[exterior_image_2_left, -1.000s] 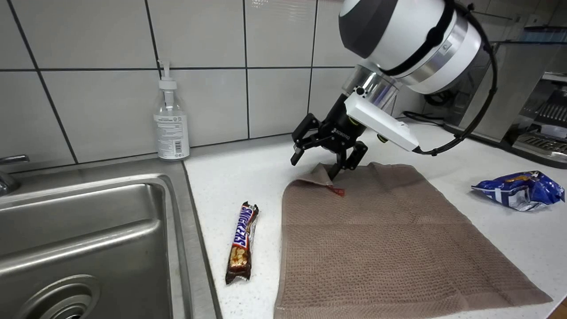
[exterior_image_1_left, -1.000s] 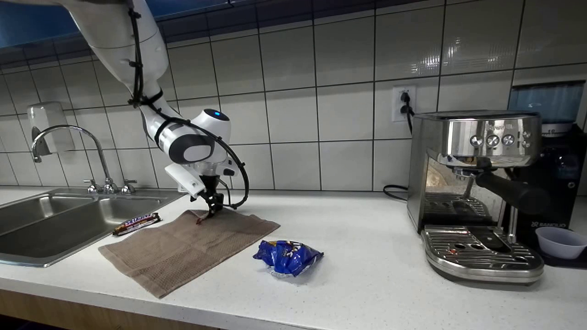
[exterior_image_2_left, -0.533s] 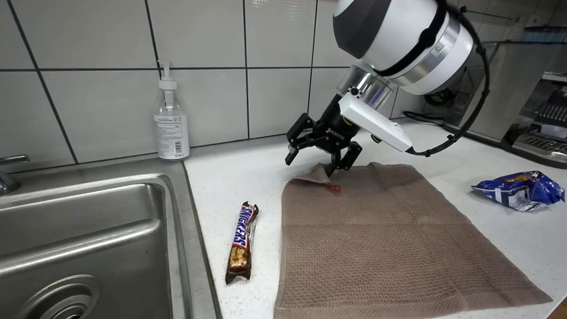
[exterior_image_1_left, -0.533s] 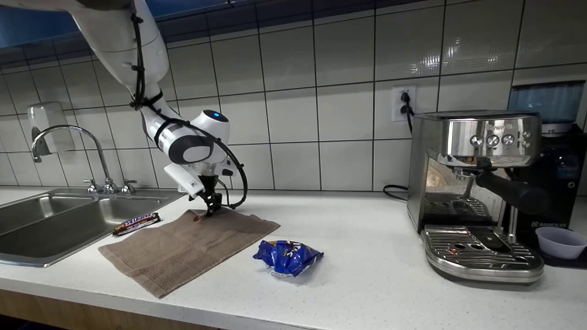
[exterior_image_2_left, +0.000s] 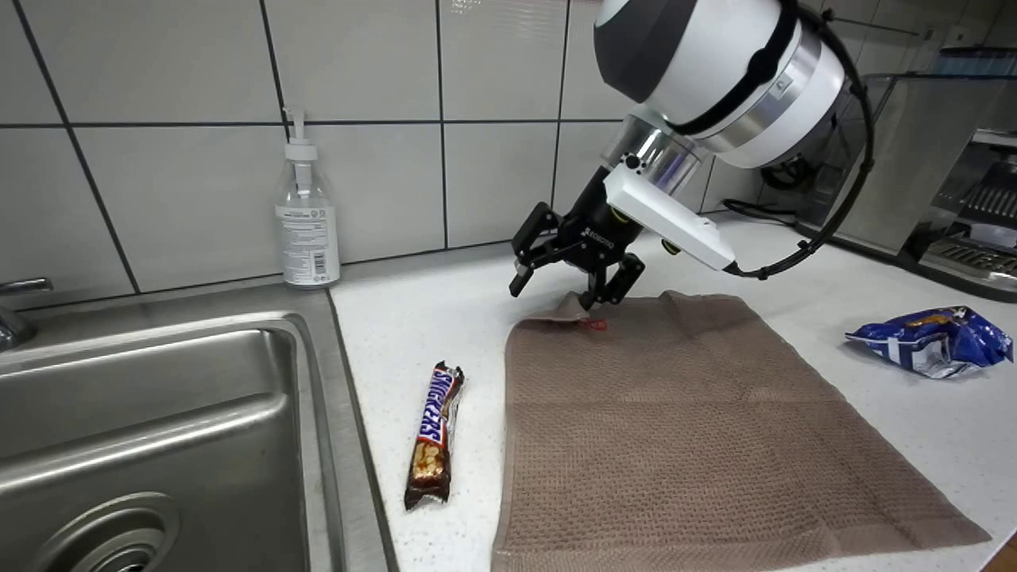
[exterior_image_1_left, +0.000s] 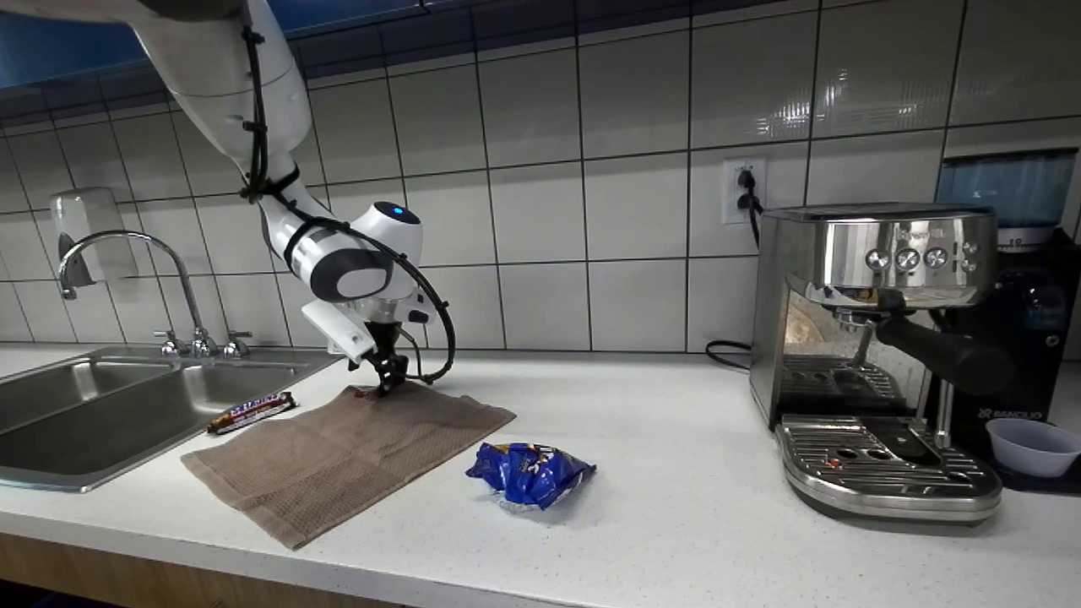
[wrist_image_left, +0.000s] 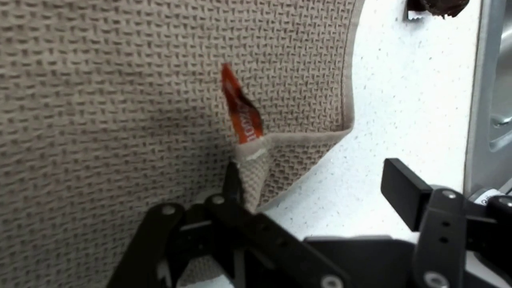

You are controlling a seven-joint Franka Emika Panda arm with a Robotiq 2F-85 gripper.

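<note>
My gripper (exterior_image_2_left: pixel 552 294) is open at the back edge of a brown woven towel (exterior_image_2_left: pixel 699 429). In the wrist view the gripper (wrist_image_left: pixel 316 184) has one finger pressed in beside a raised, folded part of the towel (wrist_image_left: pixel 252 172); the other finger stands apart over the white counter. Nothing is clasped between the fingers. A small red-orange strip (wrist_image_left: pixel 244 116) with white lettering sticks out from the folded edge. In an exterior view the gripper (exterior_image_1_left: pixel 384 384) is at the towel's back corner; its fingertips are hard to make out there. A Snickers bar (exterior_image_2_left: pixel 433 433) lies left of the towel.
A steel sink (exterior_image_2_left: pixel 318 445) with a faucet (exterior_image_1_left: pixel 181 270) lies at the left. A pump bottle (exterior_image_2_left: pixel 308 246) stands behind it by the tiled wall. A blue crumpled packet (exterior_image_1_left: pixel 530 475) lies right of the towel. A coffee machine (exterior_image_1_left: pixel 878 253) and a small bowl (exterior_image_1_left: pixel 1034 447) stand farther right.
My gripper has shifted slightly left and toward the wall, still open. The raised towel edge and the red-orange strip have moved back with it. The bar and packet have not moved.
</note>
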